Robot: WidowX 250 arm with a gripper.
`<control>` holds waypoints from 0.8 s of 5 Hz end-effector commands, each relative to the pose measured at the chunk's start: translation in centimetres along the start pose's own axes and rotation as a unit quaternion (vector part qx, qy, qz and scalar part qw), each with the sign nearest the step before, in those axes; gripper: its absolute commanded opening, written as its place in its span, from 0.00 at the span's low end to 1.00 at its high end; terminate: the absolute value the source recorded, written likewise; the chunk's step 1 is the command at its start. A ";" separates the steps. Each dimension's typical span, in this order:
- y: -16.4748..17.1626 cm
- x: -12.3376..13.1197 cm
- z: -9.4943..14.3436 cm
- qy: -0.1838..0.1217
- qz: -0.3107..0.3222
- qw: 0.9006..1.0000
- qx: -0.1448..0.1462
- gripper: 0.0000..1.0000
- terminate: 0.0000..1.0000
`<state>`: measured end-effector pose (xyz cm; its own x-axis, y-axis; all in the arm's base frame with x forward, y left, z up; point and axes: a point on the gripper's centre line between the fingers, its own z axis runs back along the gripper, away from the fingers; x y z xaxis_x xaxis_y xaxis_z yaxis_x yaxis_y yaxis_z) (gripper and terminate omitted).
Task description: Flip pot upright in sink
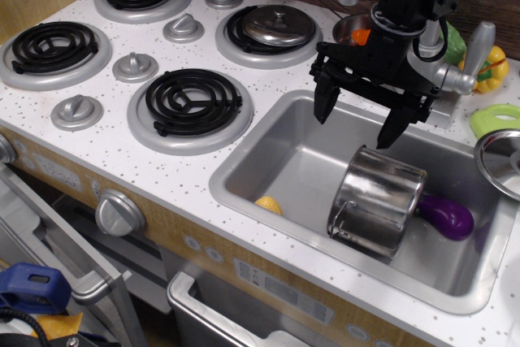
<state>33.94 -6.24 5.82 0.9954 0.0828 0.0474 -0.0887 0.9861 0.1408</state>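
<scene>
The shiny steel pot (pixel 375 202) lies tilted on its side in the grey sink (pixel 302 156), its base toward the back and its rim toward the front wall. A loop handle shows at its lower left. My black gripper (pixel 357 123) hangs open and empty over the back of the sink, just above and left of the pot, touching nothing.
A purple eggplant (pixel 445 215) lies against the pot's right side. A yellow item (pixel 269 205) sits at the sink's front left. A small metal bowl with an orange item (pixel 354 32), the faucet (pixel 465 67), a lidded burner (pixel 276 26) and a silver plate (pixel 500 160) surround the sink.
</scene>
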 end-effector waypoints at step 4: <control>0.5 -0.2 -0.9 -0.087 0.041 0.984 -0.149 1.00 0.00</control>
<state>32.74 -5.59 2.35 0.9685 0.1762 0.1758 -0.1382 0.9681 -0.2090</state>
